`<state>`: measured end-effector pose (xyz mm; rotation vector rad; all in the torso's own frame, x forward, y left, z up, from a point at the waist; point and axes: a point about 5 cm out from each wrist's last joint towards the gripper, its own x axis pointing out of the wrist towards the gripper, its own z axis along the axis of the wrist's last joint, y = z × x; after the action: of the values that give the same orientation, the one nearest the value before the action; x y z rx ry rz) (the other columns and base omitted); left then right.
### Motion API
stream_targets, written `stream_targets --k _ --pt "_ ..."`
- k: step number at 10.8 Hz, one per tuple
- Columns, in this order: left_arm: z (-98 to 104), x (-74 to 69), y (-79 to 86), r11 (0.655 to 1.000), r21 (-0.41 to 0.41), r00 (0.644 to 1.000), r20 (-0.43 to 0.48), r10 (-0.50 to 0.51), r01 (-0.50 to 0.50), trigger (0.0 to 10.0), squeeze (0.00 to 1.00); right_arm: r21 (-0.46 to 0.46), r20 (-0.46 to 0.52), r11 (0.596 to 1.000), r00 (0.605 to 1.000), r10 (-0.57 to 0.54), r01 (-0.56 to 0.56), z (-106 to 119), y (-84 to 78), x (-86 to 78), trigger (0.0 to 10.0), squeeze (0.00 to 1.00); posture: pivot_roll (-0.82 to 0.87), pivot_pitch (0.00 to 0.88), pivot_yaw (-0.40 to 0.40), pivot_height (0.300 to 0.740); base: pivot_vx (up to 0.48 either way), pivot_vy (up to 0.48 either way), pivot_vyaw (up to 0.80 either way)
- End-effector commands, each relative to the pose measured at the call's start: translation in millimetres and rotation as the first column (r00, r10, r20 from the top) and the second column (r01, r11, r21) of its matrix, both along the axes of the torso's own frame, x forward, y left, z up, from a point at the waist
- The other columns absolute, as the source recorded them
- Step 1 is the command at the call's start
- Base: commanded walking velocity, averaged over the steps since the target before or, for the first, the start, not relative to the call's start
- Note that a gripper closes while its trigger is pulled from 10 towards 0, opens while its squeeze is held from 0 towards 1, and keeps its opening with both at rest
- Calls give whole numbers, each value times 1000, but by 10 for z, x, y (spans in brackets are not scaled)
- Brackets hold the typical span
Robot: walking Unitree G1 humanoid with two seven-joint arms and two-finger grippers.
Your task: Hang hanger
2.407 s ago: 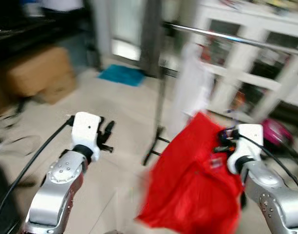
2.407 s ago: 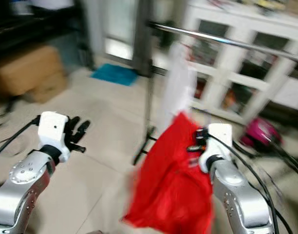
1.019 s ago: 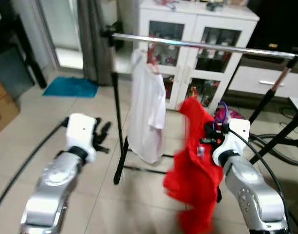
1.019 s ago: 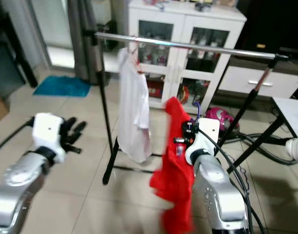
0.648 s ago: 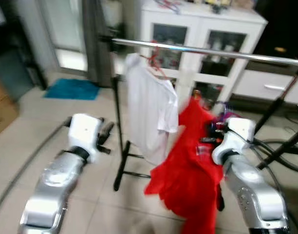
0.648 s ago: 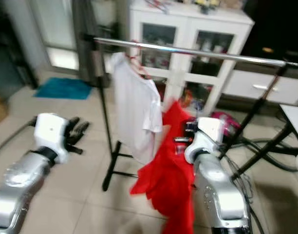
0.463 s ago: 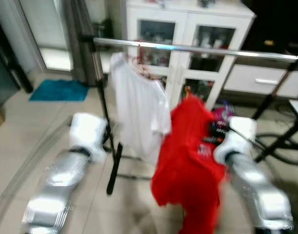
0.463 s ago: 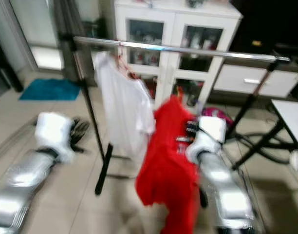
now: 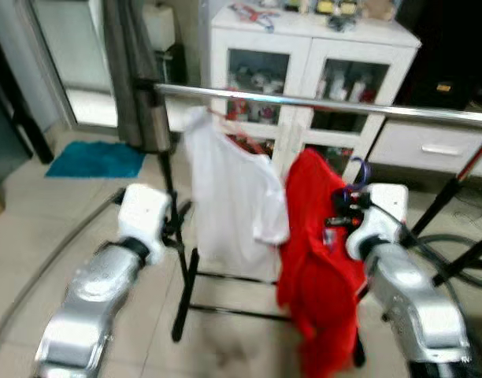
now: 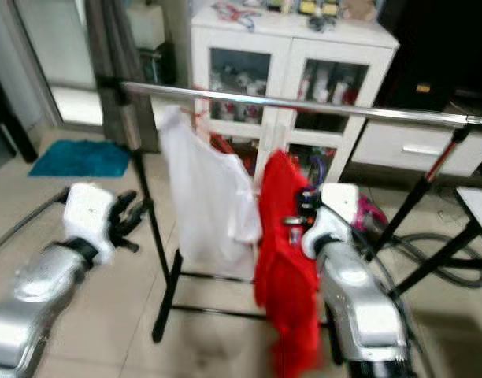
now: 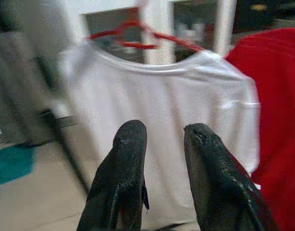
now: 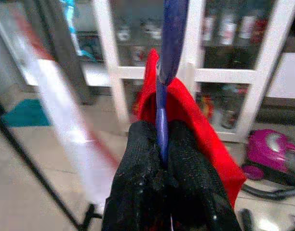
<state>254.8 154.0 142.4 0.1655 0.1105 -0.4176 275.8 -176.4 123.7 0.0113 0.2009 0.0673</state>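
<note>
Right gripper (image 12: 162, 144) — clamped on blue hanger (image 12: 167, 53) bearing red shirt (image 9: 316, 260), which I hold below rail (image 9: 320, 104), beside white shirt (image 9: 229, 205). Left gripper (image 11: 159, 139) — parted, idle. Risk: hook missing rail; swinging cloth snagging.

We face a white glass-door cabinet (image 9: 308, 75) with clutter on top. Pale floor tiles (image 9: 36, 228) hold a teal mat (image 9: 95, 159); daylight enters through a doorway (image 9: 68, 63) behind it.
</note>
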Motion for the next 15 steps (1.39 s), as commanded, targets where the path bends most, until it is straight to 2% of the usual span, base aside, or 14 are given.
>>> stream_targets --k 1,6,8,9,10,12,13,14,15 --pt "68 3 26 1000 17 1000 22 -9 8 10000 0 -27 80 1000 997 4 -2 179 -15 53 10000 0 5 0 -30 740 382 0 0" --pt "86 -5 -30 997 41 997 24 -71 70 10000 0 -107 135 994 991 3 12 360 -148 216 10000 0 6 0 -32 740 369 0 0" --pt "139 -13 -87 990 23 989 39 -142 141 10000 0 -103 160 995 987 6 11 446 -145 325 10000 0 9 0 -35 740 0 0 0" --pt "195 -5 -172 971 37 970 43 -238 237 10000 0 -97 161 995 987 1 15 537 -115 522 10000 0 7 0 -31 740 0 0 0" --pt "250 -29 -244 948 28 947 50 -318 317 10000 0 -89 145 996 989 -7 20 566 -96 633 10000 0 7 0 -30 740 0 0 0" --pt "342 -121 -382 864 -4 864 23 -503 503 10000 0 -87 55 996 998 5 0 525 -22 830 10000 0 8 0 -31 740 0 0 0" --pt "362 -127 -400 849 -8 849 25 -528 528 10000 0 -82 30 997 1000 1 2 501 -13 868 10000 0 8 0 -31 740 0 0 0" --pt "407 -146 -457 813 -15 813 29 -582 582 10000 0 -55 -43 998 999 12 -14 414 31 924 10000 0 10 0 -35 740 0 0 0" --pt "429 -150 -481 804 -32 804 34 -593 594 10000 0 -24 -75 1000 997 16 -18 362 44 947 10000 0 8 0 -34 740 0 0 0"
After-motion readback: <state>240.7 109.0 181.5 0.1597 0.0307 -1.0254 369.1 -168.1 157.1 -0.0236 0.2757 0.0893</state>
